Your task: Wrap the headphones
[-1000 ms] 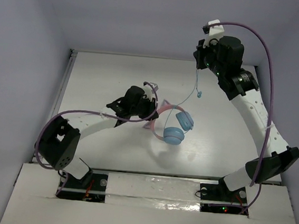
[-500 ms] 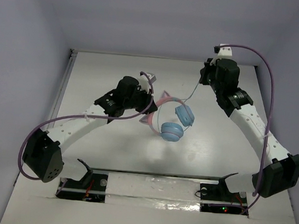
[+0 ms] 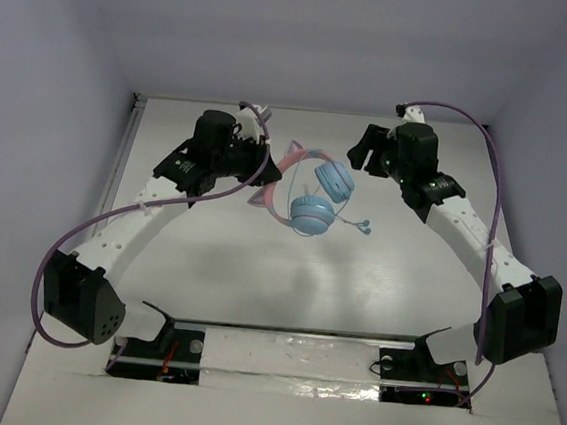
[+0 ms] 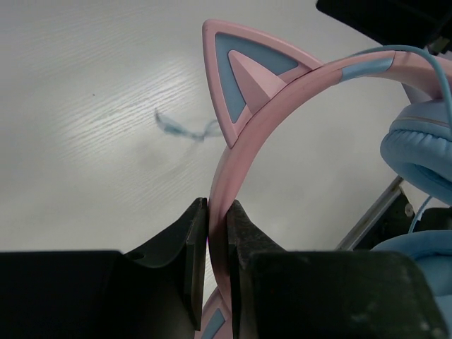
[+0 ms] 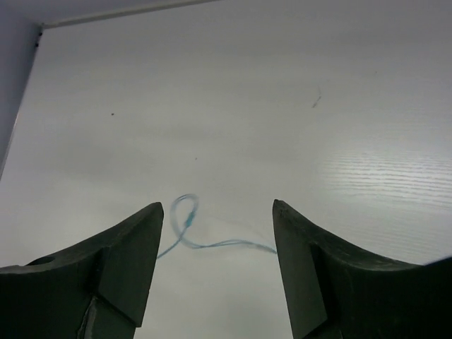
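The left pincer (image 4: 217,212) is clamped on the pink cat-eared headband (image 4: 244,134) of the light-blue over-ear headphones (image 3: 311,190), holding them up off the white bench (image 3: 377,282). The right pincer (image 5: 217,206) gapes wide above the bench, gripping nothing, with a loop of thin pale-blue cable (image 5: 185,224) beneath.
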### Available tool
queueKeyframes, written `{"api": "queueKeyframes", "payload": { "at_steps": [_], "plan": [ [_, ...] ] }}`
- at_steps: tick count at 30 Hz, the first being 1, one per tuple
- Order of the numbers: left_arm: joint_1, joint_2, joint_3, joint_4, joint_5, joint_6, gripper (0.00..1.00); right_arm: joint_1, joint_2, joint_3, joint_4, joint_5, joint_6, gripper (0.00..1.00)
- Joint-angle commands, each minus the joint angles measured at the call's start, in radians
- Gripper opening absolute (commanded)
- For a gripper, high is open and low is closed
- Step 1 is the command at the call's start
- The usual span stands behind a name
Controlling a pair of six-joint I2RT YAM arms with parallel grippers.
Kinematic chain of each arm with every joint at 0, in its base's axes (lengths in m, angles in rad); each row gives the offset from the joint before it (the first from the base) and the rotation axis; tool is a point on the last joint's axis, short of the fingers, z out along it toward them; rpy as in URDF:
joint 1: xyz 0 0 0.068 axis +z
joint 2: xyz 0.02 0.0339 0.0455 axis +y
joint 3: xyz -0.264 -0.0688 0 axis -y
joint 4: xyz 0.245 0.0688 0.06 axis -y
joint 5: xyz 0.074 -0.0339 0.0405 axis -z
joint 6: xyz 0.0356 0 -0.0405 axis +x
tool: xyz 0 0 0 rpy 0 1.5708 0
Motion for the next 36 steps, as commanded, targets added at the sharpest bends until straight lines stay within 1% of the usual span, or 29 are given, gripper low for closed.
{"api": "queueKeyframes", "payload": {
  "at_steps": [1,2,3,4,5,6,7,8,9,10,11,12,13,14,15,16,17,18,20,23,25,27,30,36],
  "plan": [
    [0.025,0.008,0.137,-0.081,-0.059,0.014,0.0,-0.052,-0.054,0.001,0.057,-0.149,0.065,0.7],
    [0.036,0.02,0.153,-0.129,-0.077,0.018,0.0,-0.068,-0.07,-0.029,0.069,-0.185,0.086,0.76],
    [0.06,0.025,0.179,-0.146,-0.087,0.027,0.0,-0.082,-0.082,-0.043,0.096,-0.24,0.096,0.77],
    [0.07,0.028,0.191,-0.158,-0.094,0.025,0.0,-0.094,-0.1,-0.06,0.109,-0.255,0.1,0.77],
    [0.079,0.033,0.202,-0.177,-0.097,0.025,0.0,-0.105,-0.106,-0.077,0.126,-0.26,0.103,0.69],
    [0.079,0.037,0.237,-0.186,-0.113,0.027,0.0,-0.105,-0.111,-0.115,0.162,-0.248,0.102,0.59],
    [0.079,0.04,0.26,-0.195,-0.119,0.027,0.0,-0.105,-0.114,-0.138,0.184,-0.251,0.102,0.45],
    [0.079,0.052,0.281,-0.215,-0.123,0.025,0.0,-0.105,-0.119,-0.17,0.234,-0.269,0.1,0.06],
    [0.079,0.057,0.329,-0.221,-0.131,0.024,0.0,-0.105,-0.12,-0.238,0.321,-0.356,0.097,0.0],
    [0.079,0.062,0.352,-0.23,-0.137,0.022,0.0,-0.105,-0.117,-0.267,0.355,-0.405,0.094,0.0],
    [0.079,0.071,0.39,-0.243,-0.146,0.024,0.0,-0.105,-0.108,-0.325,0.435,-0.496,0.09,0.0],
    [0.079,0.078,0.41,-0.252,-0.147,0.024,0.0,-0.105,-0.105,-0.326,0.484,-0.53,0.09,0.01],
    [0.079,0.086,0.429,-0.266,-0.147,0.025,0.0,-0.105,-0.103,-0.39,0.527,-0.556,0.091,0.11],
    [0.079,0.095,0.441,-0.276,-0.145,0.027,0.0,-0.105,-0.097,-0.421,0.575,-0.582,0.085,0.47],
    [0.079,0.097,0.461,-0.278,-0.144,0.025,0.0,-0.105,-0.085,-0.45,0.671,-0.648,0.08,0.59],
    [0.079,0.099,0.472,-0.281,-0.148,0.027,0.0,-0.105,-0.076,-0.474,0.705,-0.662,0.079,0.67],
    [0.079,0.103,0.482,-0.292,-0.153,0.028,0.0,-0.105,-0.062,-0.502,0.737,-0.67,0.07,0.8],
    [0.079,0.106,0.505,-0.298,-0.159,0.03,0.0,-0.105,-0.02,-0.499,0.762,-0.694,0.062,0.84],
    [0.079,0.112,0.521,-0.309,-0.159,0.031,0.0,-0.105,0.028,-0.437,0.71,-0.693,0.013,0.9],
    [0.079,0.117,0.551,-0.329,-0.16,0.038,0.0,-0.105,0.082,-0.407,0.704,-0.678,-0.016,0.93],
    [0.079,0.115,0.561,-0.335,-0.154,0.041,0.0,-0.105,0.128,-0.383,0.701,-0.725,-0.024,0.94],
    [0.079,0.112,0.561,-0.336,-0.153,0.042,0.0,-0.07,0.162,-0.36,0.695,-0.791,-0.019,0.95],
    [0.088,0.111,0.556,-0.338,-0.147,0.041,0.0,-0.002,0.194,-0.352,0.67,-0.776,-0.065,0.97],
    [0.088,0.111,0.565,-0.336,-0.124,0.034,0.0,0.007,0.275,-0.298,0.687,-0.759,-0.099,0.98]
  ]
}}
